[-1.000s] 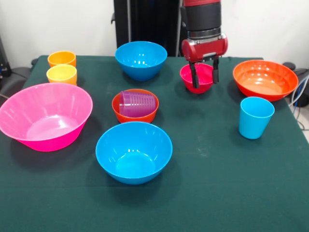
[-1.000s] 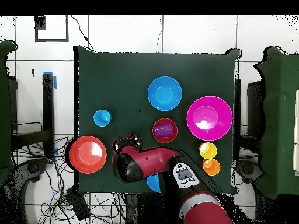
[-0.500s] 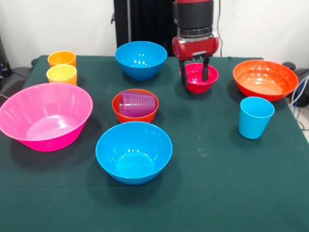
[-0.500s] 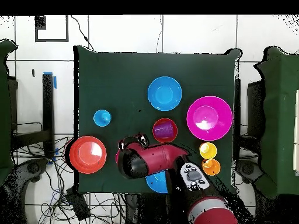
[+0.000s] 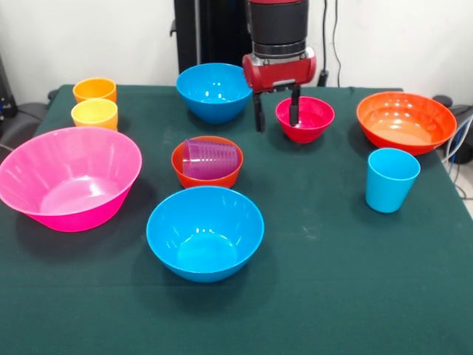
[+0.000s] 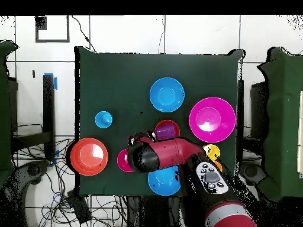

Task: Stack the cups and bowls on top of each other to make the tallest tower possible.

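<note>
My gripper (image 5: 276, 115) is open and empty, hanging between the far blue bowl (image 5: 216, 90) and the small magenta-red bowl (image 5: 307, 118); its right finger overlaps that bowl's left rim. The purple cup (image 5: 211, 160) lies in the small orange bowl (image 5: 208, 177). The near blue bowl (image 5: 205, 231), the big pink bowl (image 5: 68, 176), the wide orange bowl (image 5: 406, 120), the light blue cup (image 5: 391, 179), the orange cup (image 5: 94, 89) and the yellow cup (image 5: 94, 113) stand apart on the table. In the overhead view the arm (image 6: 168, 155) hides part of the orange cup and part of the small orange bowl.
The green table (image 5: 332, 281) carries everything; its bare part is at the front right. The black pedestal (image 5: 214, 29) stands behind the far blue bowl. Cables lie on the floor around the table (image 6: 59, 177).
My gripper has moved left and slightly up in the front view, from over the magenta-red bowl to beside it. The bowl has stayed in place on the table.
</note>
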Action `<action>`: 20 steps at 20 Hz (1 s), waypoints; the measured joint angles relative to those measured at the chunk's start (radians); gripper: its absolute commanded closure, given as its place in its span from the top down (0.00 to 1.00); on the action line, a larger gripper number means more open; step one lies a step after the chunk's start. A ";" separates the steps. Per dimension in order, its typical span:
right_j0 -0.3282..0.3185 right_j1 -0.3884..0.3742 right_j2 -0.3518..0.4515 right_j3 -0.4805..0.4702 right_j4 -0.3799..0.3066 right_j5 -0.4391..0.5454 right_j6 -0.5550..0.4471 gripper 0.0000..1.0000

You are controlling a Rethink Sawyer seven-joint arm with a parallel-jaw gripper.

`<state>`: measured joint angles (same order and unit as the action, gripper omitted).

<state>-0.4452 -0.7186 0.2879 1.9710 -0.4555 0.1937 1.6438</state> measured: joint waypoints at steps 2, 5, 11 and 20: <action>-0.009 -0.002 0.010 -0.011 0.000 0.016 0.000 1.00; -0.031 -0.002 0.040 -0.037 0.000 0.050 0.000 1.00; -0.053 -0.007 0.065 -0.061 0.000 0.091 0.000 1.00; -0.075 -0.025 0.100 -0.097 -0.013 0.149 0.000 1.00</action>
<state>-0.5200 -0.7434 0.3877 1.8738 -0.4688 0.3424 1.6438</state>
